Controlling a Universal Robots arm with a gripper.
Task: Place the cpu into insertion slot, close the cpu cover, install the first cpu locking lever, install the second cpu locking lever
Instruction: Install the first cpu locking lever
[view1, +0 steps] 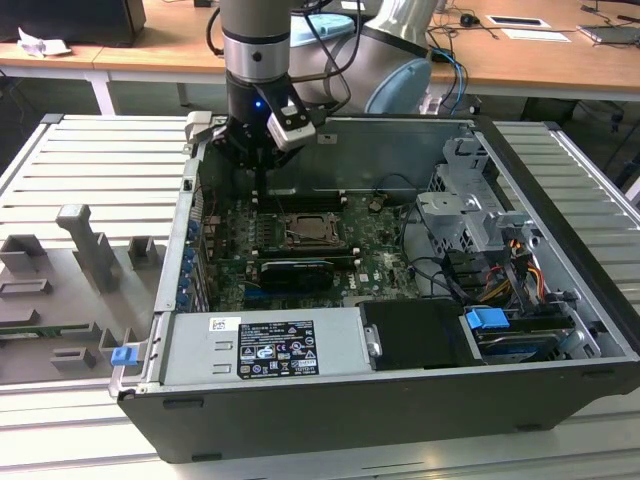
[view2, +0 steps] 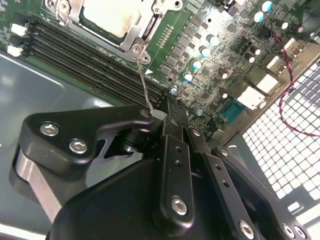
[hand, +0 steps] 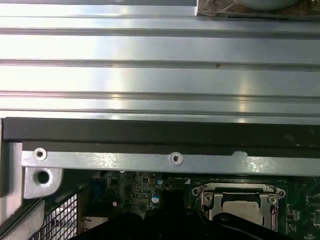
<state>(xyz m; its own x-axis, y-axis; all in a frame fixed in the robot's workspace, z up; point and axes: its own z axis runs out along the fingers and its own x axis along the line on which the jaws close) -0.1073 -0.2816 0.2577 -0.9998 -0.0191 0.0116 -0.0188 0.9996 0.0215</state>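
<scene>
The insertion slot (view1: 308, 232) sits mid-board inside the open computer case. In it lies the cpu (view2: 107, 17), pale face up, with the silvery cpu cover (view2: 129, 42) closed flat over its edges; both wrist views show this, with the cpu (hand: 242, 209) and the cover (hand: 235, 190) near the case wall. A thin wire locking lever (view2: 144, 80) rises from the socket's corner to my gripper (view2: 161, 116), whose fingers are shut on its free end. In the exterior view my gripper (view1: 262, 190) hangs just behind the socket, toward that view's left.
Long black memory slots (view2: 90, 55) run beside the socket. A black graphics card (view1: 295, 272) lies in front of it, then the power supply (view1: 265, 345). A drive cage (view1: 465, 210) with cables stands at the exterior view's right. The case rim (hand: 150, 160) is close behind.
</scene>
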